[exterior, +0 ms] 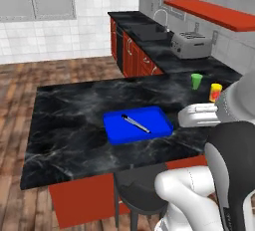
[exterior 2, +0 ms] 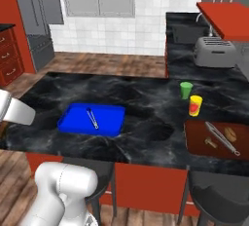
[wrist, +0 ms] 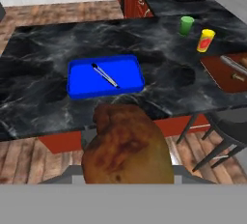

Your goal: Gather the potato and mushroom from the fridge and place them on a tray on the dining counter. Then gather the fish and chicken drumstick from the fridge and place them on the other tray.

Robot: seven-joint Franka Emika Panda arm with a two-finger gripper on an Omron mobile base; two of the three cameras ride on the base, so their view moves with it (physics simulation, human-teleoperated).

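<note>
In the hand view a brown, glossy chicken drumstick [wrist: 126,146] sits right in front of the camera. My gripper [wrist: 128,175] is shut on it, and the drumstick hides the fingertips. It hangs short of the dining counter's [wrist: 43,97] near edge. On the counter lies the blue tray [wrist: 79,87] [exterior: 115,131] [exterior 2: 75,122] with a pair of silver tongs [wrist: 104,75] [exterior: 136,123] [exterior 2: 92,118] on it. At the right end a dark red-brown tray [exterior 2: 194,144] holds a tan potato [exterior 2: 231,133], a small mushroom [exterior 2: 210,142] and a long silver thing. The fridge [exterior 2: 41,20] stands far back on the left.
A green cup [exterior 2: 186,90] and a yellow container [exterior 2: 195,105] stand on the counter between the two trays. Dark stools [exterior 2: 219,191] [exterior: 142,195] line its near side. Behind, the black kitchen counter carries a toaster [exterior 2: 214,52] and a sink [exterior: 149,31] under red shelves.
</note>
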